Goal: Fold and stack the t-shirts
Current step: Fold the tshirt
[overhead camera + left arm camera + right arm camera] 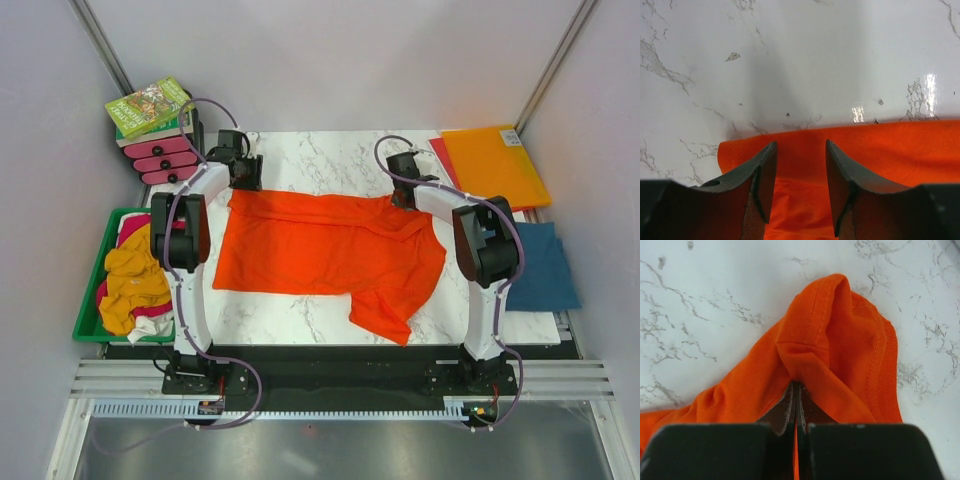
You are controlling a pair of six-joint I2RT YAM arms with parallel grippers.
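Orange t-shirt (pixel 325 255) is laid spread on marble table (pixel 330 155), approx. centre. L gripper (pixel 801 146) is found w/ jaws apart, set astride the shirt's far-left edge; cloth lies between the fingers (pixel 762 170), not pinched. R gripper (pixel 796 390) is found clamped tight on a bunched fold at the shirt's far-right corner.

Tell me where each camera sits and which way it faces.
Top view: above and behind the arms, looking down on the marble table, the orange t-shirt and both arms in full.
Left wrist: on the left arm, looking down past the open left gripper at the shirt's edge.
Right wrist: on the right arm, looking down at the right gripper, shut on a bunched fold.
All three share the orange t-shirt and marble table.
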